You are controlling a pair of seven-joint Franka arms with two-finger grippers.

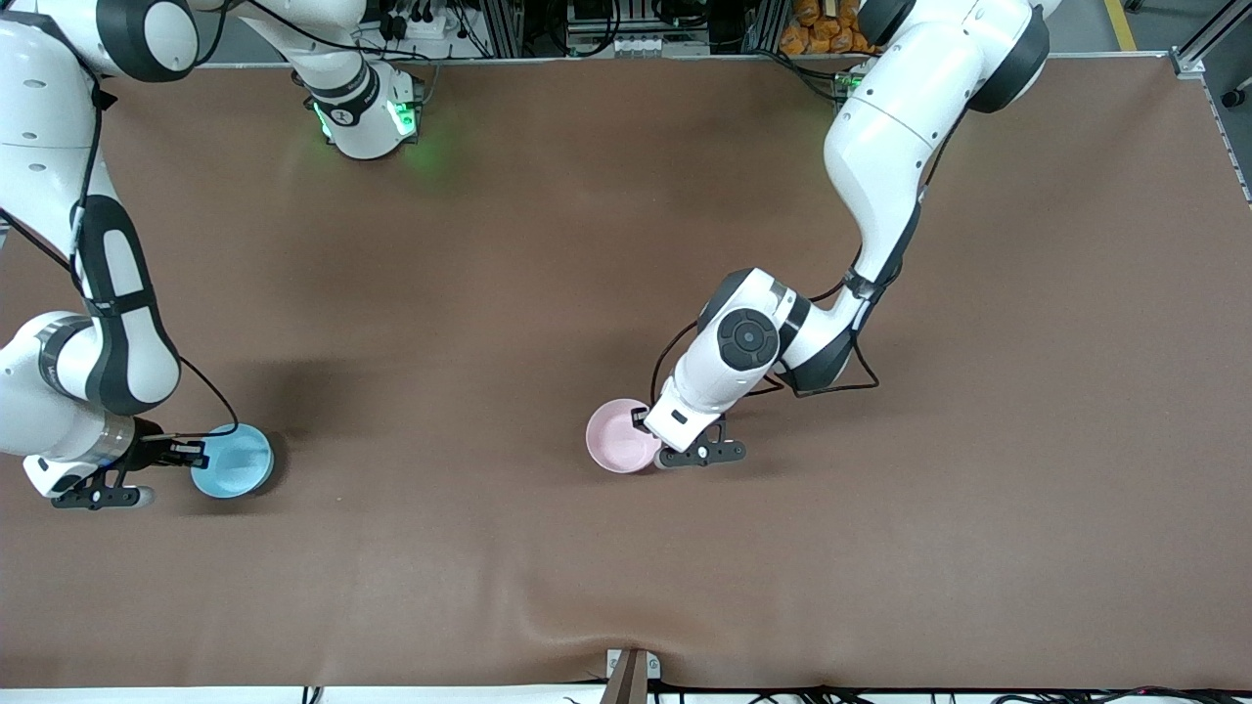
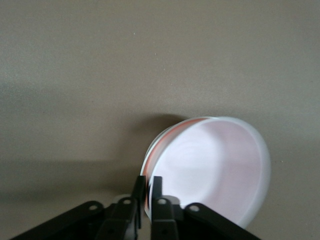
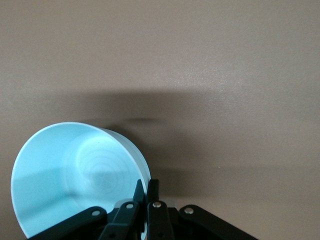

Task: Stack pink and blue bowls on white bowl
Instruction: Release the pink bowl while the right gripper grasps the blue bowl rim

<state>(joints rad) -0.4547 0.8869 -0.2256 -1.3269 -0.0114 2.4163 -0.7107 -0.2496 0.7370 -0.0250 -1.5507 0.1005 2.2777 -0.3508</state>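
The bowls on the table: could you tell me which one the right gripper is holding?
The blue bowl, at the right arm's end; the right gripper pinches its rim. The pink bowl, mid-table, is in the left gripper.

surface: brown table (image 1: 587,244) | on it: pink bowl on white bowl mid-table; blue bowl (image 1: 233,462) toward right arm's end

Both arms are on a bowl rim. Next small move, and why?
Probably lift with the right gripper first. Its jaws are shut on the blue bowl's rim. The left gripper pinches the pink bowl, which the left wrist view shows tilted. The white bowl is under the pink one, so I'd raise the blue bowl and bring it over to them.
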